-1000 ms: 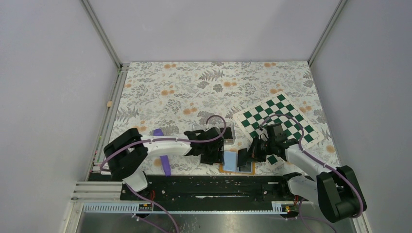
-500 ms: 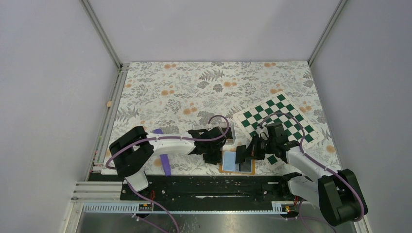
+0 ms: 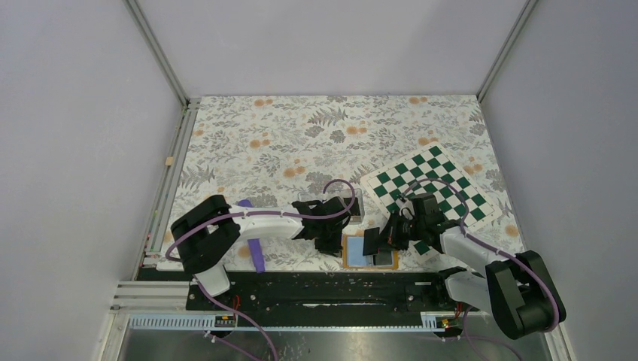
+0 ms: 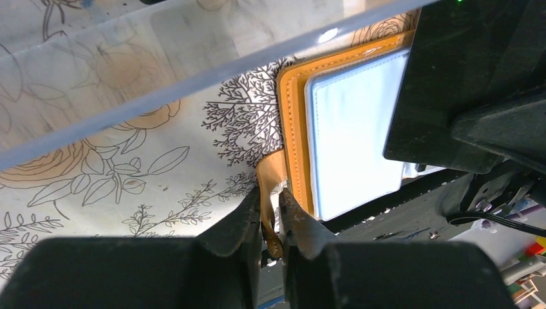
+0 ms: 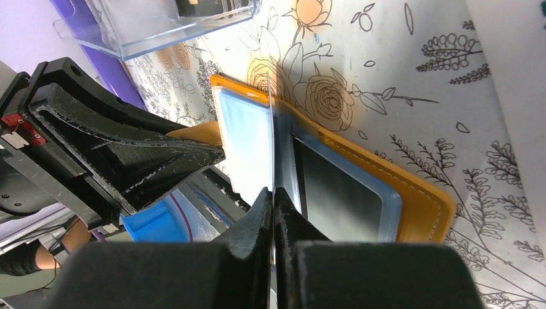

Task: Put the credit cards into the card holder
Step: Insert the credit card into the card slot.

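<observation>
- Here, an orange wallet lies open on the floral surface, near its front edge, blue lining up.
- The left claw is closed nearly tight, pinching the wallet's orange tab.
- The right claw is clamped on a black card, held over the wallet's middle.

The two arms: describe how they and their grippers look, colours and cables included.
The left arm and right arm each have white link shells between bulky black joints, with a purple cable looping loosely along the outside. The left gripper and right gripper are matte black, their fingers wedge-shaped and tapering to narrow tips.
</observation>
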